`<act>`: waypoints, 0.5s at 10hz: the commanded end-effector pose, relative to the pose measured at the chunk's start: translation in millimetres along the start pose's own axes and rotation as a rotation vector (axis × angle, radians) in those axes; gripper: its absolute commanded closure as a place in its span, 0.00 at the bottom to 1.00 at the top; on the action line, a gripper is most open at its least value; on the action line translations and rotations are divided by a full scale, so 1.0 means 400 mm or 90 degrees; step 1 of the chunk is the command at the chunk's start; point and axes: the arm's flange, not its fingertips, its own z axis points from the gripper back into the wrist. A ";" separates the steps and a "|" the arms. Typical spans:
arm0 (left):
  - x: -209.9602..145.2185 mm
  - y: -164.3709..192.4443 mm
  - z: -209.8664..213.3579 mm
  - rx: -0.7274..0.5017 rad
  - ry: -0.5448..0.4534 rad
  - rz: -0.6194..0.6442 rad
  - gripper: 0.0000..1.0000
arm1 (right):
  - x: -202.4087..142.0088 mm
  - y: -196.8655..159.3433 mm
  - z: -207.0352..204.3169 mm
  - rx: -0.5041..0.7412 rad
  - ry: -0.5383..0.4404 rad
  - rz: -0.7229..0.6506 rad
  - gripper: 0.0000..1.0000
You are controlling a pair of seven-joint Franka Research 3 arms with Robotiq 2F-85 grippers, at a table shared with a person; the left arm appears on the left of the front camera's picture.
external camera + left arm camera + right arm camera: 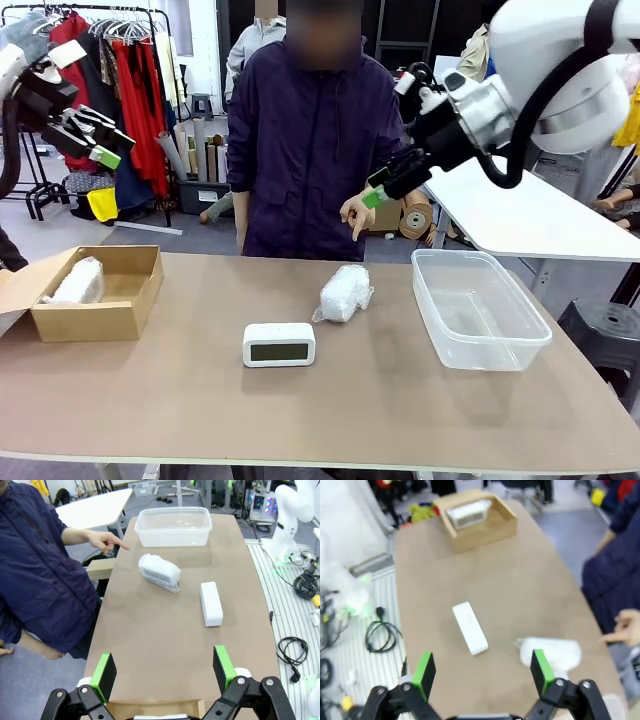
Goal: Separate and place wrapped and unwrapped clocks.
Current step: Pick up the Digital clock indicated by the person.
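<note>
Stock on your table (pixel 400 420), left edge to right.

1. left gripper (pixel 98 140). It hung high above the left edge on a drawn-back arm, with the wrist tipped down along the tabletop. The jaws stood fully apart with nothing between them.

2. cardboard box (pixel 100 318). It sat at the left edge with its flap open. One wrapped bundle (pixel 78 282) lay inside, so you could count that one as sorted.

3. unwrapped clock (pixel 279 344). White, it stood on its base near the middle of the table, toward the near edge, with the dark display facing your side. I judged it rigid, light and smooth-shelled, so a little slippery. You would do best to come from above and span its thin depth, with the pads on the two broad faces.

4. second wrapped bundle (pixel 345 292). It lay just beyond and to the right of the clock, not touching it. I judged it soft, springy and light, with film that may slide under the pads. You should take it across the narrow middle and close until the hard core resists.

5. person's hand (pixel 357 213). It was at the far edge, with one finger pointing down toward that bundle.

6. right gripper (pixel 383 183). It hovered above the far edge beside the hand, its arm reaching in from the right and its fingers aimed down and leftward. The jaws were wide and empty.

7. clear plastic container (pixel 480 352). It stood at the right edge and held nothing.
</note>
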 end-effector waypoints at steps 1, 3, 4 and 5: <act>0.001 -0.007 0.004 -0.002 0.002 -0.009 0.00 | 0.064 0.025 -0.049 -0.055 0.176 -0.067 0.00; 0.001 -0.007 0.004 -0.002 0.002 -0.009 0.00 | 0.125 0.004 -0.079 -0.059 0.314 -0.055 0.00; 0.001 -0.007 0.004 -0.002 0.002 -0.009 0.00 | 0.133 -0.019 -0.103 -0.076 0.345 -0.067 0.00; 0.001 -0.007 0.004 -0.002 0.002 -0.009 0.00 | 0.138 -0.050 -0.120 -0.080 0.396 -0.083 0.00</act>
